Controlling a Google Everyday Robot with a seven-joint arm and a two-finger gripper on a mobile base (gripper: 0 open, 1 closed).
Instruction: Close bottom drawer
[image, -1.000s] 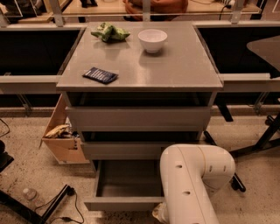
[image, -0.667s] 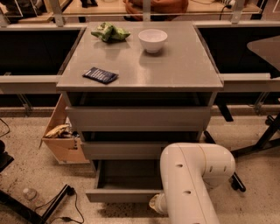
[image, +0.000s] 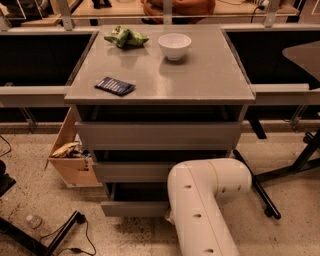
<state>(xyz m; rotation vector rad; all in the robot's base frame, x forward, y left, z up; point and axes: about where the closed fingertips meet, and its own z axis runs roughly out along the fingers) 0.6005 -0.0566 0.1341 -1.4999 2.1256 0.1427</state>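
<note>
The grey cabinet (image: 160, 135) has three handleless drawers. The bottom drawer (image: 132, 208) stands out only a little, with a dark gap above its flat front. My white arm (image: 200, 205) reaches down in front of the cabinet's lower right. My gripper (image: 169, 217) is at the bottom drawer's front, near its right half, almost wholly hidden behind the arm. The top drawer (image: 157, 135) and middle drawer (image: 132, 171) also sit slightly out from the frame.
On the cabinet top lie a white bowl (image: 174, 46), a green bag (image: 125, 37) and a dark blue packet (image: 115, 86). A cardboard box (image: 70, 155) stands at the left. A bottle (image: 33, 220) and cables (image: 65, 235) lie on the floor. A chair base (image: 280, 175) stands at the right.
The bottom drawer has slid inward: its open grey interior showed before and now only a narrow gap remains. My gripper end has moved toward the cabinet with it.
</note>
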